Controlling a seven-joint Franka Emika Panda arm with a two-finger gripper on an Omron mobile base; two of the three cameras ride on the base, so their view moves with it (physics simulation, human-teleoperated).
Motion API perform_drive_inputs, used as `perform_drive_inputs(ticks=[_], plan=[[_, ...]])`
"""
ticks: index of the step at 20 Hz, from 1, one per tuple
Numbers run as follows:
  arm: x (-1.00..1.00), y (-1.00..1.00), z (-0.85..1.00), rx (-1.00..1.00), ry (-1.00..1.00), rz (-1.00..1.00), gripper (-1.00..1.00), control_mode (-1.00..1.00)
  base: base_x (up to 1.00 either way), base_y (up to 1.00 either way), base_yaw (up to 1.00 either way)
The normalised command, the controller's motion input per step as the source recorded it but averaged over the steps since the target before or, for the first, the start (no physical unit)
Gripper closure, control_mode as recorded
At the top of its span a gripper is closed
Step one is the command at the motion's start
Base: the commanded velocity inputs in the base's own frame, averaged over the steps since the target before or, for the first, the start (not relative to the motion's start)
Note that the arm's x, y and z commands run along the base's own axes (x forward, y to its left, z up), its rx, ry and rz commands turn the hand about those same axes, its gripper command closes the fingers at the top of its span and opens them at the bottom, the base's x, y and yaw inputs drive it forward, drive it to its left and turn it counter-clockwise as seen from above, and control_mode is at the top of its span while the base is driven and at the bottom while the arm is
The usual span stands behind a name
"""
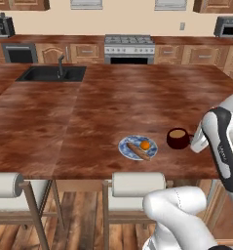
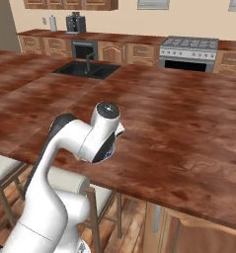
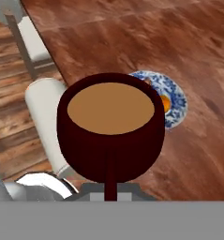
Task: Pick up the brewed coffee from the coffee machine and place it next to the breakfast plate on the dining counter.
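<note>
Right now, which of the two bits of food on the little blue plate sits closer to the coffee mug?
The small orange piece. It lies on the side of the breakfast plate facing the brewed coffee, while the brown sausage stretches across the plate's nearer edge.

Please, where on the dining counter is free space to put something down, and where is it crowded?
Free: the dining counter between the sink and the breakfast plate, also left of the plate. Crowded: the right front edge, where the coffee mug is beside the plate.
</note>
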Motion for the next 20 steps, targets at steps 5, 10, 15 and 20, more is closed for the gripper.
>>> perform_drive_inputs(ticks=[5,10,15,20], plan=[[0.78,-0.55,-0.26,0.0,0.06,-0.11,1.0,-1.0,0.0,0.0,0.0],[0.71,-0.32,-0.31,0.0,0.0,0.0,1.0,-1.0,0.0,0.0,0.0],[0.57,-0.07,-0.52,0.0,0.0,0.0,1.0,-1.0,0.0,0.0,0.0],[0.47,-0.19,-0.54,0.0,0.0,0.0,1.0,-1.0,0.0,0.0,0.0]])
